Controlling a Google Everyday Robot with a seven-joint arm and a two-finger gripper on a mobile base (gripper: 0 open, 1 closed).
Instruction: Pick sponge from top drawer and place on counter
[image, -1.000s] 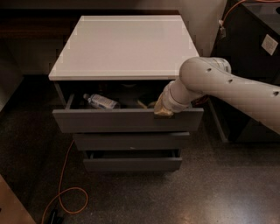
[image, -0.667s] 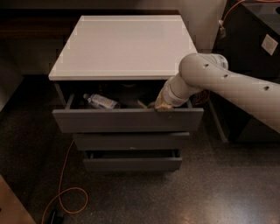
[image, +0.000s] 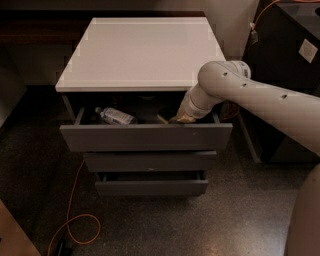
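Seemingly the sponge was not yet out: it could not be made out anywhere, and was probably hidden inside the open top drawer (image: 145, 137). The claw (image: 179, 119) was sunk into the right part of that drawer; it was shut, but whether it was pinching anything could not be told. A clear plastic bottle (image: 116, 116) lay in the drawer's left part. No sponge showed on the white desk (image: 145, 50) above the drawer, so the lift and the placing were judged yet to come.
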